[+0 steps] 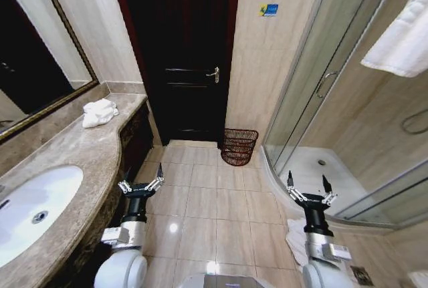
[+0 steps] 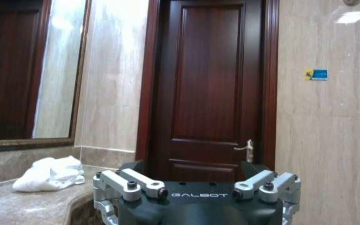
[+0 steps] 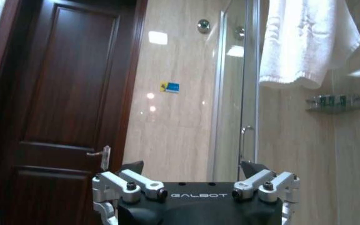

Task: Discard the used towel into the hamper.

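The used towel [image 1: 99,112], white and crumpled, lies at the far end of the marble counter [image 1: 80,148]. It also shows in the left wrist view as the towel [image 2: 50,173] on the counter's end. The hamper [image 1: 239,146], a dark reddish-brown wire basket, stands on the floor against the wall just right of the door. My left gripper [image 1: 141,182] is raised beside the counter's edge, open and holding nothing, well short of the towel. My right gripper [image 1: 308,186] is raised near the shower's curved edge, open and holding nothing.
A white sink [image 1: 33,204] is set into the near counter. The dark door [image 1: 190,67] is closed. A glass shower enclosure [image 1: 334,101] is at the right, with a clean white towel [image 1: 401,34] hanging over it. Another white cloth [image 1: 294,238] lies on the floor by my right arm.
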Robot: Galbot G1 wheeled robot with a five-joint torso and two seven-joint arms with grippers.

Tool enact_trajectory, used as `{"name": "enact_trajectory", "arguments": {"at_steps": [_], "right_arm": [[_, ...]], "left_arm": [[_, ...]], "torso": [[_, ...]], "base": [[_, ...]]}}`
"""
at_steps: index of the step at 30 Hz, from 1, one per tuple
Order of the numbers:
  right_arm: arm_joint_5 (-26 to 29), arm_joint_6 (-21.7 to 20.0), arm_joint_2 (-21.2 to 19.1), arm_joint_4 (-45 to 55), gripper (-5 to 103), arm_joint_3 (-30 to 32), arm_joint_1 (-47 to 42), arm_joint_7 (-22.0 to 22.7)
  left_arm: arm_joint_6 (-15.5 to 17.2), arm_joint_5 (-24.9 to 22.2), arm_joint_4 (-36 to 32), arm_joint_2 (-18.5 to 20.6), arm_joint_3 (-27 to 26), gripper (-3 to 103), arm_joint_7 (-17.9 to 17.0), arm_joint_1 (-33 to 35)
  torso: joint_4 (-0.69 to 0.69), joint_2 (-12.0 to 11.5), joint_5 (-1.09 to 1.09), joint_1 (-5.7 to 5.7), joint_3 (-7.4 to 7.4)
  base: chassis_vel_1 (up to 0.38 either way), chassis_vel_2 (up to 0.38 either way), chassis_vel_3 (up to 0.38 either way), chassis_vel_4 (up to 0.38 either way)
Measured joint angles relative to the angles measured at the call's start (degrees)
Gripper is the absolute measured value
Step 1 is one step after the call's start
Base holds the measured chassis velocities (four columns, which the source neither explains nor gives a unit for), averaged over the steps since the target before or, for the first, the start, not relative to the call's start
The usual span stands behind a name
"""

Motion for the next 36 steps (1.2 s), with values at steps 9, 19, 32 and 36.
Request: {"name": "enact_trajectory", "arguments": {"at_steps": [9,19,32,36], "right_arm": [[1.36,1.07,-0.02,0.62,100,0.82,-0.79,0.0],[-0.45,1.76,0.48,1.51,100,-0.67,-0.45,1.29],[-1.18,0.18,1.11,4.79,100,-1.28,-1.64,1.87],[-1.57,0.83,1.47,4.8,100,-1.33,-2.08,0.96]], "left_arm": [[-0.29,0.33,0.52,0.18,0.88,100,0.02,-0.05],[-0.98,0.23,1.56,0.54,1.67,99,0.01,-0.2],[-1.08,1.22,3.18,0.97,4.46,99,-0.55,-1.41],[-1.53,1.21,3.15,1.33,3.82,99,-0.74,-1.23]], "torso": [[0.0,0.0,0.0,0.0,0.0],[0.0,0.0,0.0,0.0,0.0],[0.0,0.0,-0.01,0.0,0.0],[0.0,0.0,0.0,0.0,0.0]], "base": [[0.0,0.0,0.0,0.0],[0.0,0.0,0.0,0.0],[0.0,0.0,0.0,0.0],[0.0,0.0,0.0,0.0]]}}
